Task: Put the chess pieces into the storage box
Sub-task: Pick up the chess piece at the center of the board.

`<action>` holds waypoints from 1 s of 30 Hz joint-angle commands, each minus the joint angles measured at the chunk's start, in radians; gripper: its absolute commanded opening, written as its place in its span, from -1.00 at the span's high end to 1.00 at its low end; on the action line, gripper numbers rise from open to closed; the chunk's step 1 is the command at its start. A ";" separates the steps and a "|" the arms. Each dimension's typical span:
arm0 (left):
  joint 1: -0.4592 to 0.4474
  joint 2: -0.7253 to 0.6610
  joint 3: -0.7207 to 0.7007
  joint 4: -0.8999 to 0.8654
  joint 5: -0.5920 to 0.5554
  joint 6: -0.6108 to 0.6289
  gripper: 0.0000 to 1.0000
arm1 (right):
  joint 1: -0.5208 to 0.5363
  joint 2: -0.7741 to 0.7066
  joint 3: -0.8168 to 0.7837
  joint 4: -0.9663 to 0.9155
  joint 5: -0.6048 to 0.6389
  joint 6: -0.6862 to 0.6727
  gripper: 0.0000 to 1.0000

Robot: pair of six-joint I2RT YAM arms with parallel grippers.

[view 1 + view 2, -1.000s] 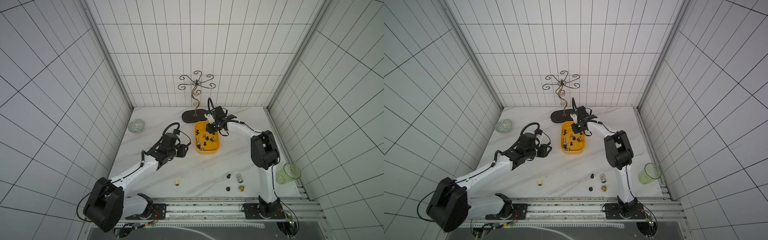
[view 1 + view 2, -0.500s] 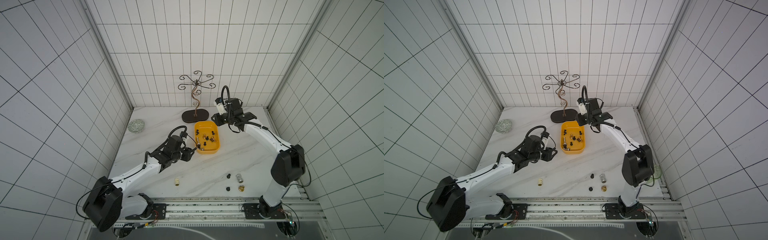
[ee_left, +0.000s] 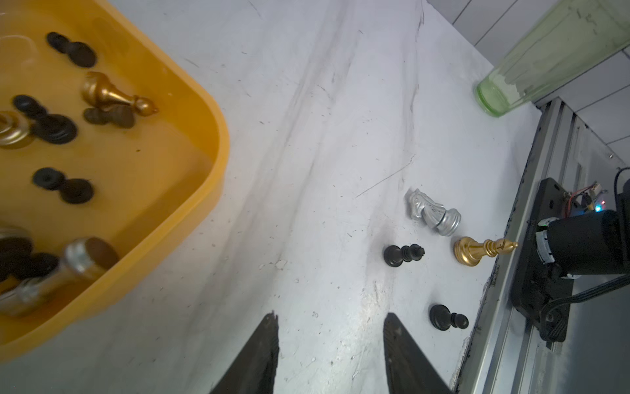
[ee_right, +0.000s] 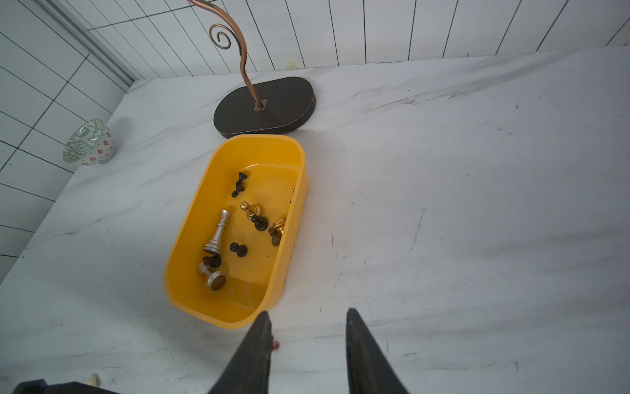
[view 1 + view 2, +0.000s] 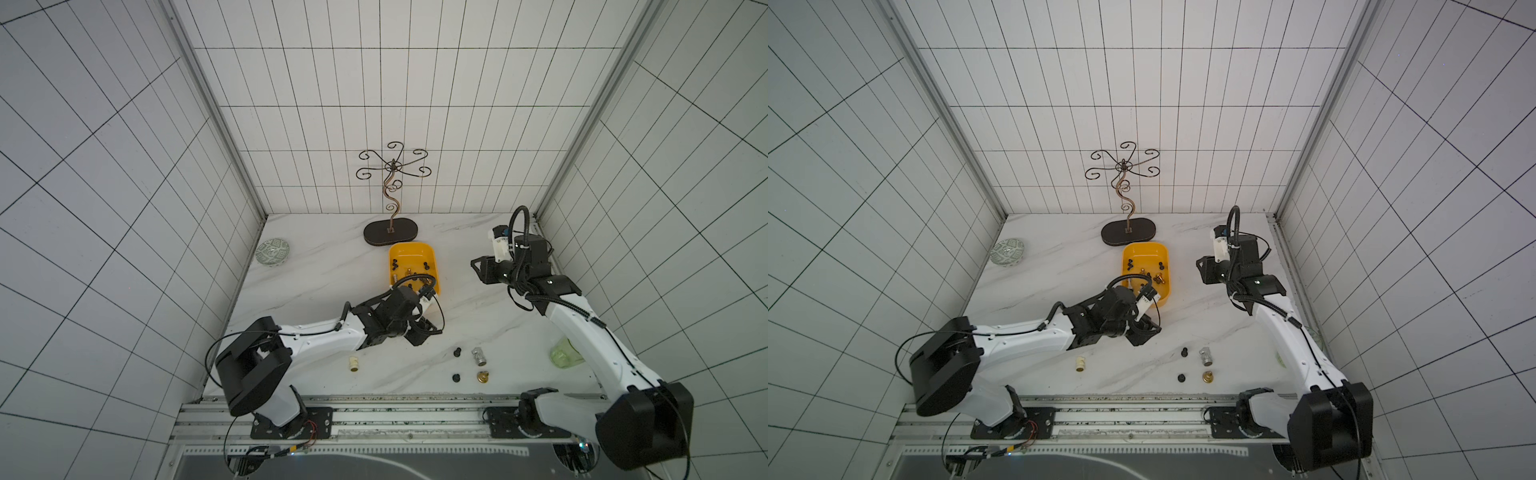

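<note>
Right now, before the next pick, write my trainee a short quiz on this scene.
1. True or false: the silver knight lies on its side on the table.
2. How many chess pieces are outside the storage box?
3. Nearest the box: A) patterned bowl, B) stand base, C) green cup?
Key: 1 true; 2 five; 3 B.
</note>
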 commanded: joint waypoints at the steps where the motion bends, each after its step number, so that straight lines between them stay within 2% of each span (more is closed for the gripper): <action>1: -0.063 0.087 0.087 0.027 -0.007 0.071 0.00 | -0.024 -0.036 -0.093 0.009 -0.049 0.016 0.26; 9: -0.115 0.242 0.225 -0.020 -0.007 0.148 -0.03 | -0.046 -0.064 -0.103 -0.004 -0.074 0.010 0.26; 24: -0.160 0.329 0.257 -0.057 -0.067 0.181 -0.04 | -0.057 -0.080 -0.111 -0.013 -0.086 0.004 0.26; 30: -0.162 0.359 0.271 -0.056 -0.077 0.174 0.04 | -0.056 -0.085 -0.117 -0.013 -0.087 0.007 0.26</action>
